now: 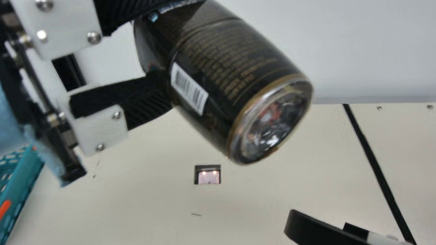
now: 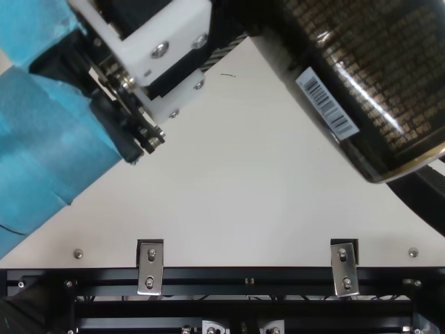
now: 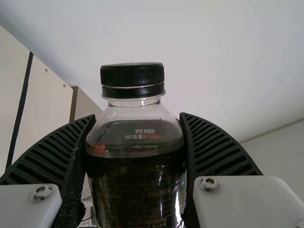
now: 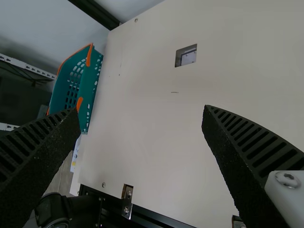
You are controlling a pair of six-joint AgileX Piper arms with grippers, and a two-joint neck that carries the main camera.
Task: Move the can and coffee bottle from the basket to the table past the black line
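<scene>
Coffee bottle (image 1: 234, 60): one, dark, held aloft over the table (image 1: 134, 205), tilted, base aimed down toward the black line (image 1: 378, 171) but, in the main view, on the basket's side of it. Cap (image 3: 133, 75): black, in place. Left gripper (image 3: 137, 128): clamped on the bottle's upper body, ribbed fingers on either side. Hazard, first: the long lower end hangs free of the grip; its weight could pivot the smooth bottle between the fingers, most likely if the base strikes the table. Hazard, second: lowered at this slant, it would land on its base rim and could topple or roll on release. Hazard, third: let go too soon, it would stand short of the line. Right gripper (image 4: 140, 114): fingers apart, nothing between them; one shows low in the main view, near the line, and might be knocked if the bottle swings across. Basket (image 1: 21, 194): teal, orange-trimmed, at the far left.
</scene>
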